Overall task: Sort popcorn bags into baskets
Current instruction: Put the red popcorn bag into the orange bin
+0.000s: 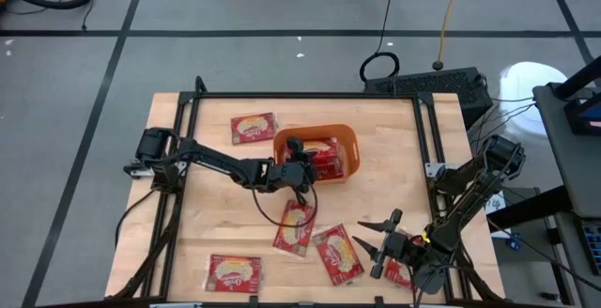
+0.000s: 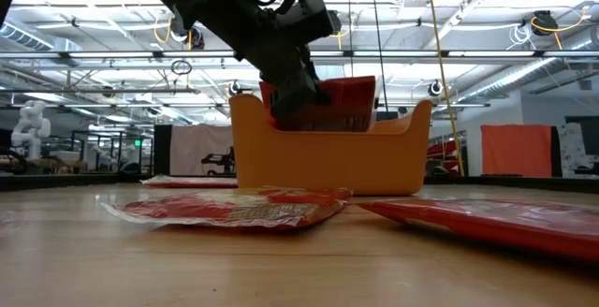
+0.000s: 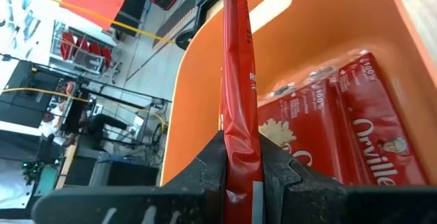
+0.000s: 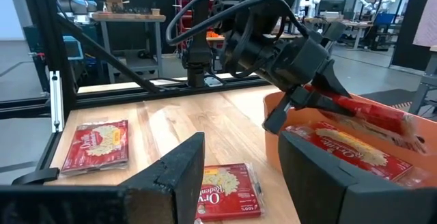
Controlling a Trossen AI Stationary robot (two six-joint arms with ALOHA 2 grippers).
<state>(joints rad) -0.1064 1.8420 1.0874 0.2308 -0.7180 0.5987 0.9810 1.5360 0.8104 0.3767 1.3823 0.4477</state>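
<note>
The left gripper (image 1: 302, 161), jaws clamped on the edge of one popcorn bag (image 3: 237, 94), holds it on edge over the orange basket (image 1: 349, 144), presumably so that it drops in beside the bags already inside. The right gripper (image 1: 374, 243), jaws apart, waits near loose bags (image 1: 295, 226) on the counter (image 1: 385, 186). How many bags the basket holds is hidden by the left arm.

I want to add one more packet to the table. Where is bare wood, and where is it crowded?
Bare wood lies right of the orange bin, and on the near side of the left arm, between it and the near-left packet. Crowded: the near middle, where packets overlap beside the open right gripper.
</note>
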